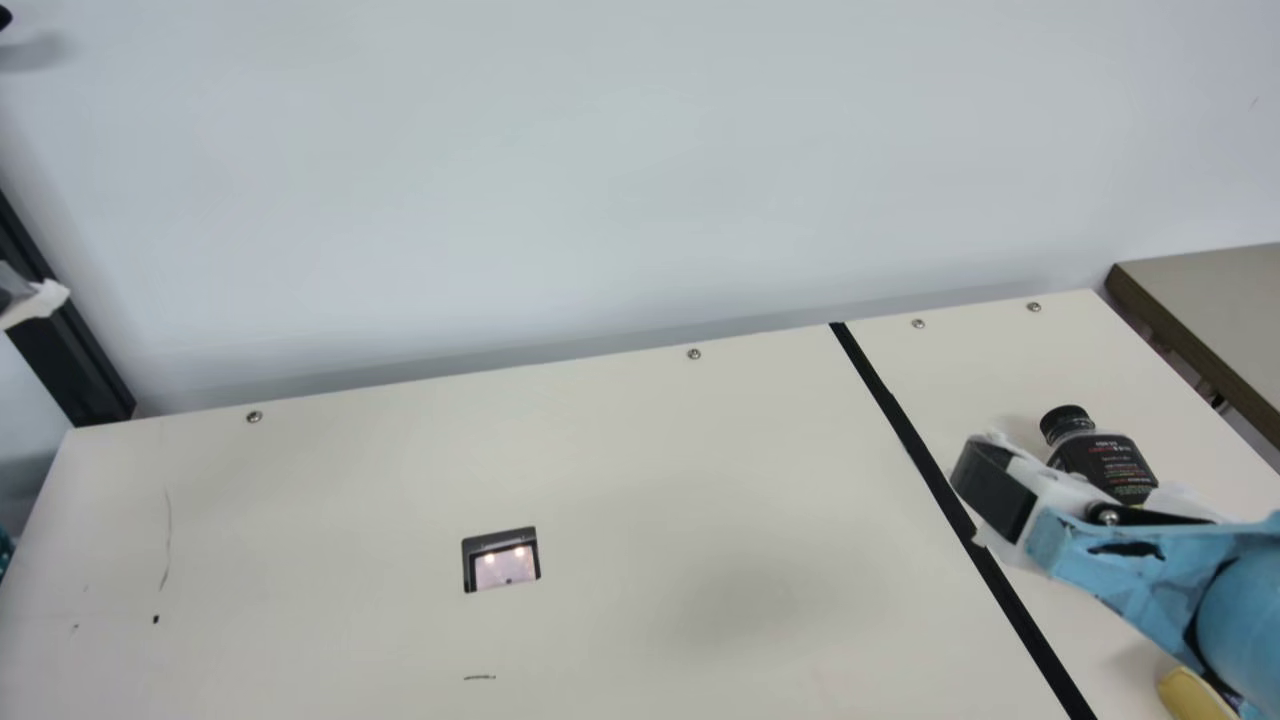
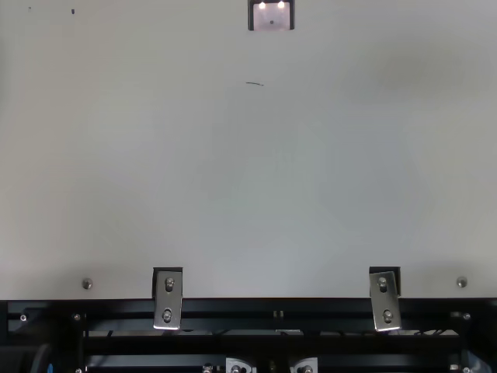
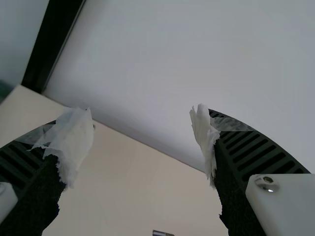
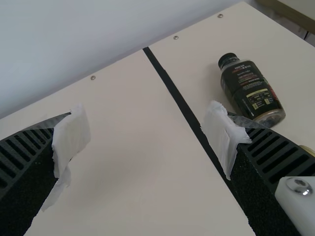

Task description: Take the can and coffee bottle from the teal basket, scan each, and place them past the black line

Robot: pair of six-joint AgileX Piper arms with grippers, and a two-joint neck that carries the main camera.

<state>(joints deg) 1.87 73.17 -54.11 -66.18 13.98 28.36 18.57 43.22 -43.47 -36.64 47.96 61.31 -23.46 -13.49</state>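
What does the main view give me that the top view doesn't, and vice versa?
Main view only: the bottle lying past the black line, a yellow item, the right arm and the wall.
Top view only: two metal brackets and black rails along the table's edge.
Both: the cream table and the scanner set in it.

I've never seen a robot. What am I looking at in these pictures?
It is a machine with two arms. The main view comes from a camera on its neck, the top view from one fixed above the table, and the wrist views from the left arm and right arm. Past the black line lies a bottle on its side, near a partly hidden yellow thing. The lit window set in the table is probably the scanner. Both arms' jaws are open, holding nothing.
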